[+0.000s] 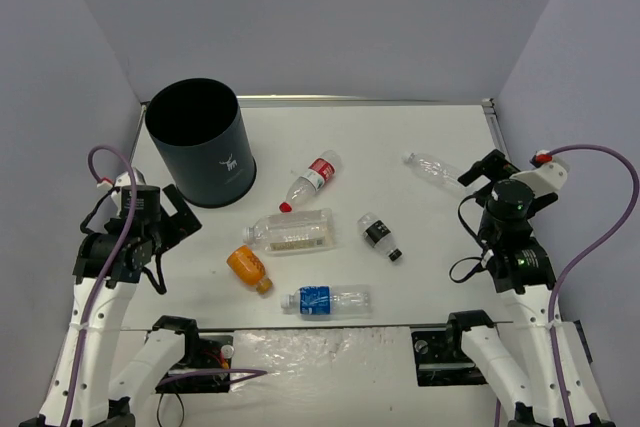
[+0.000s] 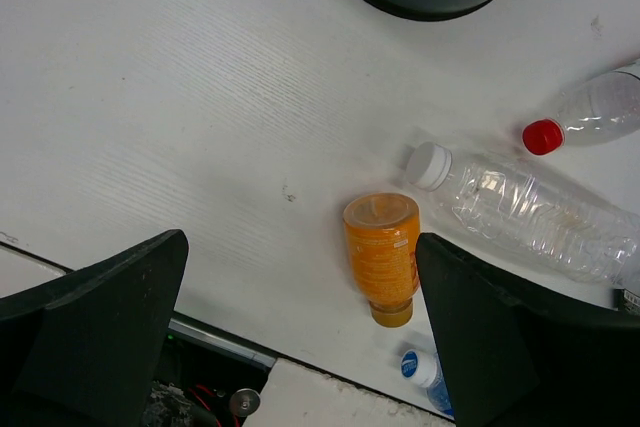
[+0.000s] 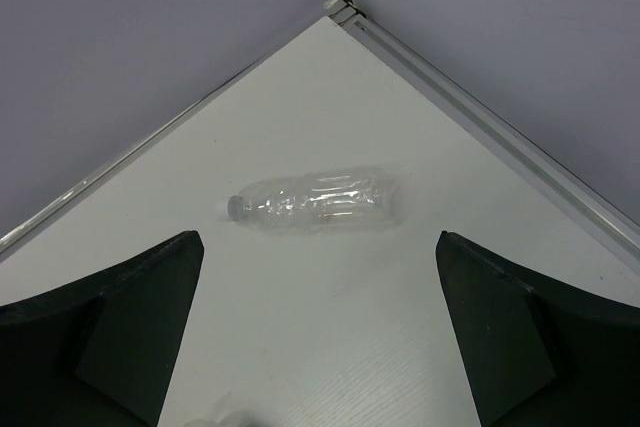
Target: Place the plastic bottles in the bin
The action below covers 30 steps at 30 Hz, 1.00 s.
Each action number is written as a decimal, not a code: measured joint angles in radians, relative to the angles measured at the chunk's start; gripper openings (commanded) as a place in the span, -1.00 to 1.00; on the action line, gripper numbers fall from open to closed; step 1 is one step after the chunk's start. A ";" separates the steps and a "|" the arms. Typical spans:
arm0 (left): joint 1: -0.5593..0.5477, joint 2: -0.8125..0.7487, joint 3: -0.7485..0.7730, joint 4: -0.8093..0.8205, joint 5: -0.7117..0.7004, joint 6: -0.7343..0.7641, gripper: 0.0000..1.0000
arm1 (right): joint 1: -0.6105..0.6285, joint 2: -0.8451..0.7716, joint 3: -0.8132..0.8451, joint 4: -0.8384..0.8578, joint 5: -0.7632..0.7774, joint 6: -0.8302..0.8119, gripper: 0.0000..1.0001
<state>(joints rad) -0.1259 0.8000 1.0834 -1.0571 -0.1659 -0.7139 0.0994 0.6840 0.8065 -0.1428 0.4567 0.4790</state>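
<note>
White bench (image 1: 440, 247) bearing an upright dark bin (image 1: 200, 142) at its far left corner and six plastic bottles (image 1: 290, 232) lying on their sides.

No wording, number or brand name can be read in any view.

A small white logo (image 1: 232, 161) is noted on the side of the bin (image 1: 195, 142), just ahead of the jaws of the left gripper (image 1: 180, 219); its form is that of a deer-like animal.

Label bands are recorded on a red-labelled bottle (image 1: 314, 179), a black-labelled bottle (image 1: 379, 236) and a blue-labelled bottle (image 1: 328, 299), all lying between the left gripper and the right gripper (image 1: 485, 172); their print is too small to read.

Fine print is seen on the orange bottle (image 2: 381, 252), between the left jaws, close to the right-hand one; it is illegible. A white mark on a blue cap (image 2: 412, 365) beside that jaw is likewise unreadable.
</note>
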 measured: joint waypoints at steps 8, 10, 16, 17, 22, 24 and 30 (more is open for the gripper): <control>-0.009 0.014 -0.039 0.009 0.060 -0.012 0.94 | 0.000 0.001 -0.013 -0.003 0.011 0.014 1.00; -0.026 0.014 -0.092 0.019 0.074 -0.028 0.94 | 0.000 0.006 -0.013 -0.003 0.011 0.017 1.00; -0.261 0.077 -0.199 0.050 0.024 -0.141 0.94 | 0.000 0.022 -0.013 -0.003 0.010 0.018 1.00; -0.330 0.102 -0.199 0.054 0.000 -0.170 0.94 | 0.000 0.025 -0.013 -0.003 0.010 0.018 1.00; -0.464 0.164 -0.204 0.071 -0.066 -0.266 0.94 | 0.000 0.028 -0.013 -0.003 0.011 0.018 1.00; -0.473 0.171 -0.224 0.075 -0.094 -0.316 0.94 | 0.000 0.028 -0.013 -0.003 0.011 0.017 1.00; -0.503 0.212 -0.366 0.157 -0.098 -0.432 0.94 | 0.000 0.042 -0.013 -0.003 0.010 0.016 1.00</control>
<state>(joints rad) -0.6286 1.0119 0.7176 -0.8996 -0.2637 -1.1457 0.0994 0.7261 0.7933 -0.1463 0.4671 0.4946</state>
